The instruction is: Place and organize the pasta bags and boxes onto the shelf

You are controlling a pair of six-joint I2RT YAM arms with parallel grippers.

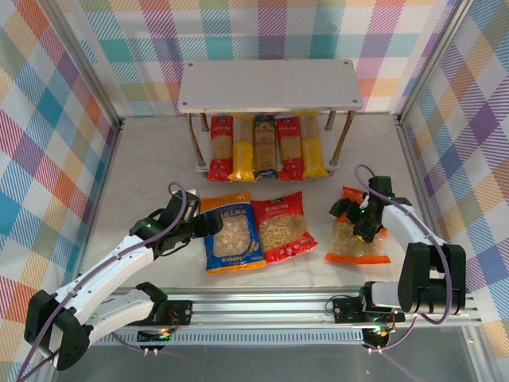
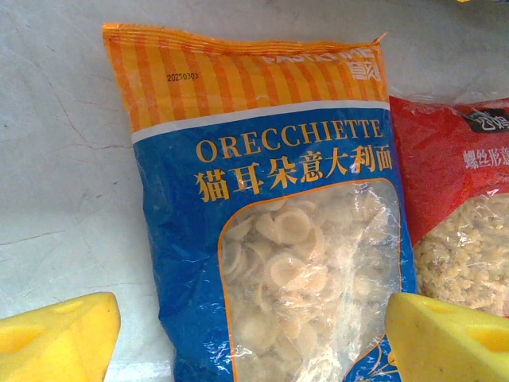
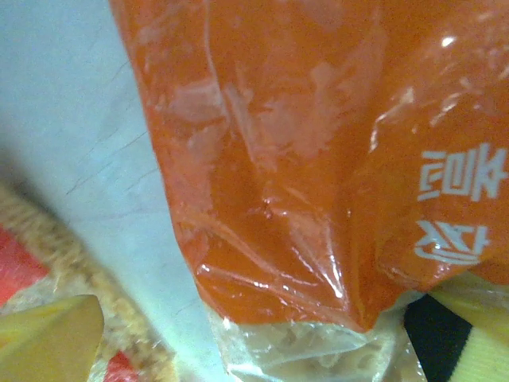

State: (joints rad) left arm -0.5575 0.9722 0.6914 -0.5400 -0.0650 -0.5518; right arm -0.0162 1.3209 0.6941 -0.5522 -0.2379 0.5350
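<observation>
Closest in, the left gripper (image 2: pixel 254 350) holds its yellow fingertips (image 2: pixel 56 338) spread wide, one over bare table (image 2: pixel 56 159) just left of the blue bag (image 2: pixel 270 239), the other at that bag's right edge, where the red bag (image 2: pixel 461 199) lies against it. Nothing is clamped, and the tips do not touch the wrapper. Seen from above, the blue and red bags lie flat side by side in the middle of the table, just in front of the shelf (image 1: pixel 269 83), with the left gripper at the blue bag's left edge. The orange bag (image 1: pixel 358 239) lies flat further right, apart from the red one. The right gripper (image 1: pixel 358 211) hangs over its far end with the fingers as wide apart as they go, the orange film close under the wrist camera between them and no grip on it. The five pasta boxes (image 1: pixel 265 146) sit in a row on the shelf's lower tier: red, yellow, dark, red, yellow from left to right, their near ends reaching out past the top board
</observation>
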